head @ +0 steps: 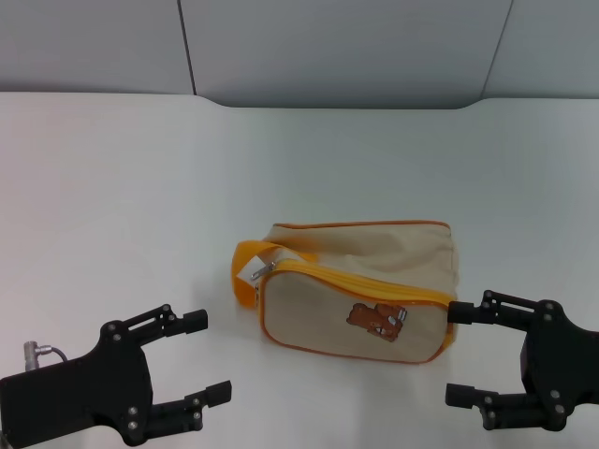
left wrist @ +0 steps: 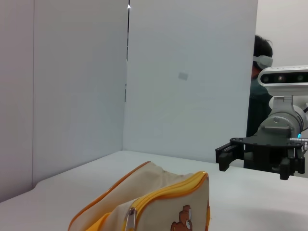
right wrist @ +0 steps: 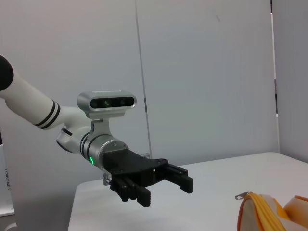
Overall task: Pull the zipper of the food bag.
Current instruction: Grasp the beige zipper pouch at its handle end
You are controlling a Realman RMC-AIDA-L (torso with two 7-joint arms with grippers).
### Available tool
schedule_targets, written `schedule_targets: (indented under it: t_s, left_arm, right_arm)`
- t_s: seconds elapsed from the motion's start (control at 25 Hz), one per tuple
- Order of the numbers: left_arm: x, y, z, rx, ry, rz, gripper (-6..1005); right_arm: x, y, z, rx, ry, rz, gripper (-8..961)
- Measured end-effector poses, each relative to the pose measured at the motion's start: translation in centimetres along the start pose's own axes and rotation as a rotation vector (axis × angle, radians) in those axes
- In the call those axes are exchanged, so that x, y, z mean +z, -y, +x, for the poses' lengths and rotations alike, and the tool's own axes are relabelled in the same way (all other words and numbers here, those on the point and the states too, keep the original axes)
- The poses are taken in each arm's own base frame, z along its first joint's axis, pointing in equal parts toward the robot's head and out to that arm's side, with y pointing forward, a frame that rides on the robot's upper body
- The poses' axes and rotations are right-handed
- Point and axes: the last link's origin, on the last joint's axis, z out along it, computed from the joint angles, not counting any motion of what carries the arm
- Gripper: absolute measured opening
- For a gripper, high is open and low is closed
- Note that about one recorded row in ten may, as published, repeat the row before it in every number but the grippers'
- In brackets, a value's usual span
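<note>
The beige food bag (head: 360, 281) with orange piping and a brown bear print lies on the white table, near its front middle. Its orange zipper (head: 356, 278) runs along the top front edge, with the silver pull tab (head: 259, 271) at the bag's left end beside the orange strap handle (head: 245, 267). My left gripper (head: 213, 355) is open and empty, low at the front left, apart from the bag. My right gripper (head: 457, 354) is open and empty at the front right, its upper finger close to the bag's right end. The bag (left wrist: 159, 204) and tab (left wrist: 130, 217) show in the left wrist view.
The white table (head: 112, 206) spreads wide to the left and behind the bag. Grey wall panels (head: 346, 47) stand at the back. A person in a headset (left wrist: 262, 62) shows behind the right arm in the left wrist view.
</note>
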Motion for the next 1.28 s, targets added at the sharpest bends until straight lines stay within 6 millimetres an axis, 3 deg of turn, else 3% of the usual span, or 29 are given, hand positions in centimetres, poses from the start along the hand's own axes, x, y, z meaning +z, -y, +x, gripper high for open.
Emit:
schedule_targets:
  t_s: [0.36,0.48,0.52,0.64,0.84,1.04,1.28]
  left_arm:
    - [0.3,0.9,-0.5,-0.016,0.011,0.07,806]
    - [1.5,1.8,-2.1,-0.061,0.02,0.184,806]
    - [2.8,2.0,-3.1,-0.062,0.039,0.225,806]
    - [3.9,2.2,-3.5,-0.06,0.046,0.245,807]
    - [6.7,1.9,-3.2,-0.055,0.008,0.217,807]
    - [7.9,1.6,-2.8,0.009,-0.024,0.218,807]
    - [8.5,2.0,-2.6,0.025,-0.027,0.229,734]
  right_arm:
    - [-0.4,0.1,-0.6,-0.018,0.058,0.036,841]
    - [-1.7,0.1,-1.4,-0.05,0.146,0.117,840]
    - [-2.5,0.0,-1.6,-0.067,0.186,0.166,840]
    - [-3.1,0.1,-1.9,-0.077,0.21,0.2,840]
    - [-3.7,0.2,-1.9,-0.078,0.226,0.239,840]
    - [-3.8,0.2,-1.8,-0.074,0.23,0.253,841]
    - [-3.6,0.2,-1.9,-0.074,0.234,0.251,841]
